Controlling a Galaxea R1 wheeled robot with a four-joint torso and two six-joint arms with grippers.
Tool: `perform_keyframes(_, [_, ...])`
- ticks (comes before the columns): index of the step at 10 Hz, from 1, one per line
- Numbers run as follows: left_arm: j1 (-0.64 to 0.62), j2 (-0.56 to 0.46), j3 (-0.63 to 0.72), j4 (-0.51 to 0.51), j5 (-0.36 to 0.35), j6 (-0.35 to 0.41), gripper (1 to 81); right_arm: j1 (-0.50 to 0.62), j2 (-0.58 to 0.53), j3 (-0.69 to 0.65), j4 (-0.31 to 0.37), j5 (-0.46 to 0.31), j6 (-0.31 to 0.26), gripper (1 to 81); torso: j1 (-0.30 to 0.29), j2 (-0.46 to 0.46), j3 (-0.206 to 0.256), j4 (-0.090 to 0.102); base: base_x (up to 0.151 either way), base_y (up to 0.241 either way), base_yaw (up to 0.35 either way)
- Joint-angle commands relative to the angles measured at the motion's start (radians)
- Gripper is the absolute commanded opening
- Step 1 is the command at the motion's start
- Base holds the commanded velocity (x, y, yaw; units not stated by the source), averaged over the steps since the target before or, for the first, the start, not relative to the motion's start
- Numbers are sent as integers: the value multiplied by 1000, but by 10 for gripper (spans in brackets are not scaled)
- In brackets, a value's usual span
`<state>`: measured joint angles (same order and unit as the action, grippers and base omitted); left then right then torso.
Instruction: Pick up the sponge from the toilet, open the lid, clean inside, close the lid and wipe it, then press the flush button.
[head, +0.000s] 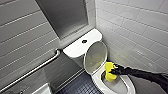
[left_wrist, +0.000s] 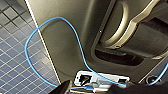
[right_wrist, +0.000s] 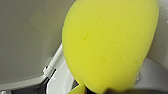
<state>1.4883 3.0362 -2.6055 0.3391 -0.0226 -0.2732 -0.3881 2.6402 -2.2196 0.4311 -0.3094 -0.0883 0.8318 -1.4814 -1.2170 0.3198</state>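
Note:
The white toilet (head: 82, 46) stands in the corner with its oval lid (head: 96, 56) raised against the tank. My right gripper (head: 115, 71) reaches in from the right, shut on the yellow sponge (head: 109, 72). The sponge hangs upright inside the bowl (head: 125, 86), against its back-left inner wall. In the right wrist view the sponge (right_wrist: 110, 45) looms large, with the white lid (right_wrist: 25, 37) and the seat hinge behind it. A dark flush button (head: 84, 41) sits on the tank top. My left gripper is open with nothing in it.
A metal grab bar (head: 32, 71) runs along the left tiled wall. White wall tiles (head: 140, 27) close in on the right of the toilet. Dark blue floor tiles (head: 80, 87) lie in front. In the left wrist view a blue cable (left_wrist: 35, 37) loops over my grey body.

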Motion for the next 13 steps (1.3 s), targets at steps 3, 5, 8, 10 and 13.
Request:
perform_keyframes(3, [30,-16,-2,-3,84,3,811,25,-158,161,14,62,2,10,0,0,0,0,0,0,0])
perform_keyframes(5, [33,-17,-2,-5,84,3,811,-8,-205,222,18,105,2,10,0,0,0,0,0,0,0])
perform_keyframes(8, [33,-16,-2,-2,84,3,811,-62,-358,425,32,231,1,10,0,0,0,0,0,0,0])
perform_keyframes(10, [34,-14,-2,0,84,3,811,-116,-427,498,38,300,1,10,0,0,0,0,0,0,0])
perform_keyframes(13, [34,-14,-1,0,84,3,811,-179,-463,534,38,352,1,10,0,0,0,0,0,0,0])
